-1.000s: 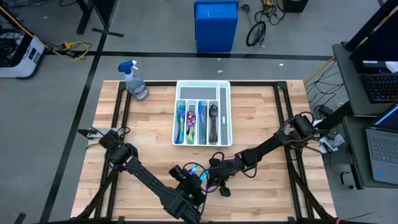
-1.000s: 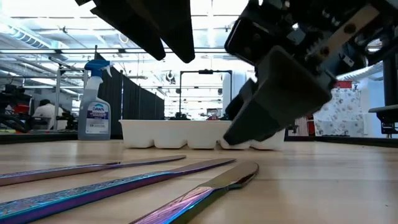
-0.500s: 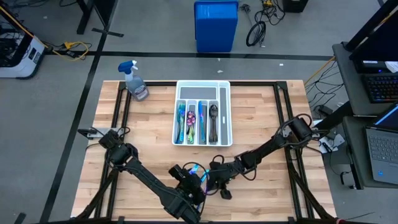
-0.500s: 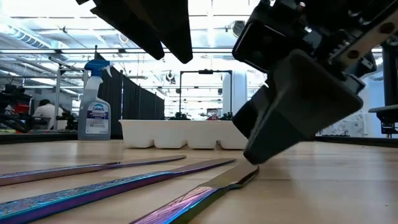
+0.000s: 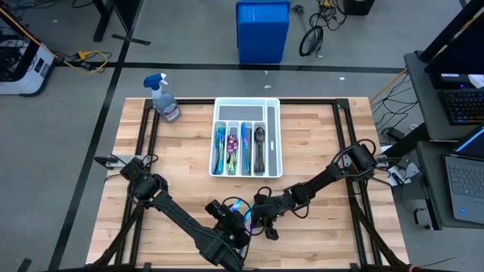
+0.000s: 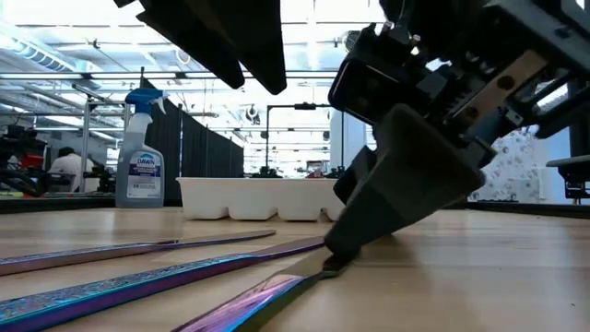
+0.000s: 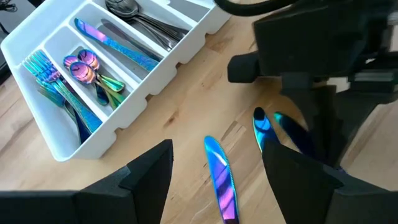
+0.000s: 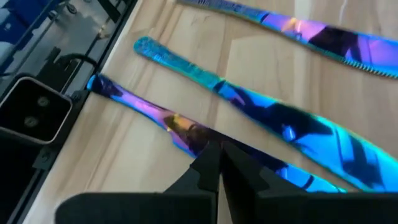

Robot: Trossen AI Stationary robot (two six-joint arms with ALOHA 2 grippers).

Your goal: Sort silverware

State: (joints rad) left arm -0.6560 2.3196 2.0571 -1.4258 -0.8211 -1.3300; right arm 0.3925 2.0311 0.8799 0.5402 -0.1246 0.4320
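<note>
Lower now than a second ago, the right gripper (image 6: 324, 254) has come down with its fingers clenched together, tips touching one of three iridescent knives (image 8: 261, 112) lying loose near the table's (image 5: 318, 143) front edge. Just beside them, the left gripper (image 7: 217, 180) hovers spread wide, holding nothing. More silverware (image 5: 238, 145) fills the white tray (image 5: 275, 136) toward the back edge.

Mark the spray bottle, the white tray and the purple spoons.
spray bottle (image 5: 165, 103), high view, body.
white tray (image 5: 275, 143), high view, right rim.
purple spoons (image 7: 83, 64), left wrist view, bowls.
</note>
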